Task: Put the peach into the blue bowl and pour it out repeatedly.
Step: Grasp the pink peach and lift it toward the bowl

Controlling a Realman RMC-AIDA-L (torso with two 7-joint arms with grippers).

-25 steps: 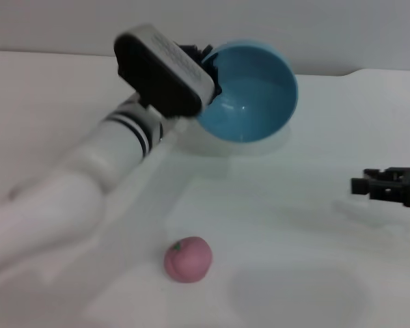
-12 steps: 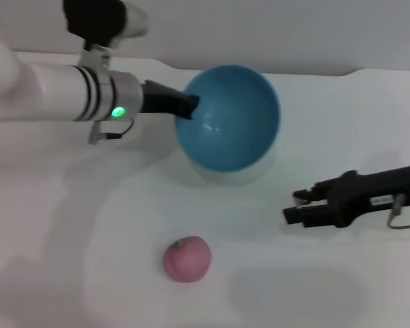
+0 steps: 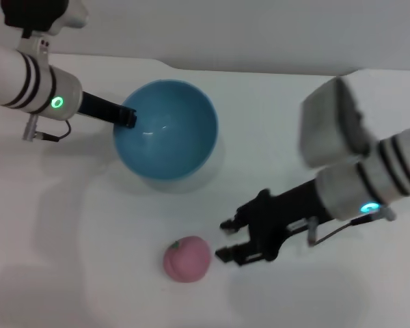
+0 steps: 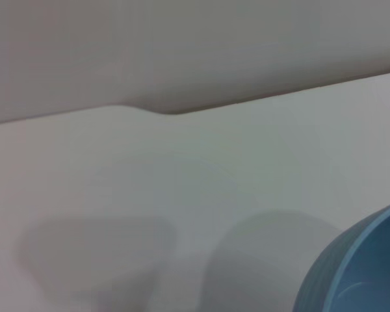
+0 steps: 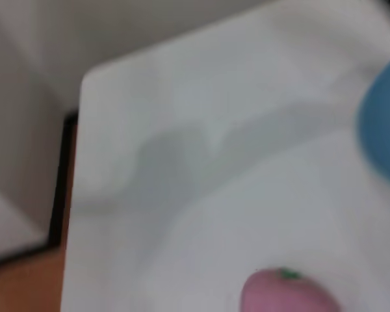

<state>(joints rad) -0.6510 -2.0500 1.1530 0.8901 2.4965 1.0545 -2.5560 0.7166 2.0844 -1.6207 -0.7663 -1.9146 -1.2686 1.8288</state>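
Head view — right hand [image 3: 227,240] now spread beside peach [image 3: 187,259] | left hand [image 3: 130,117] clamps lowered blue bowl [image 3: 165,130]

Both arms are white with black bands, a glowing ring light near each wrist, thin cables, and black grippers.

A white matte surface [image 3: 273,123] fills most of the head view and carries soft grey shadows. Behind it rises a plain pale grey wall [image 3: 260,31], meeting the surface along an uneven edge with a slight step. In the right wrist view, a dark gap and an orange-brown floor [image 5: 19,286] show beyond the surface's rounded corner.
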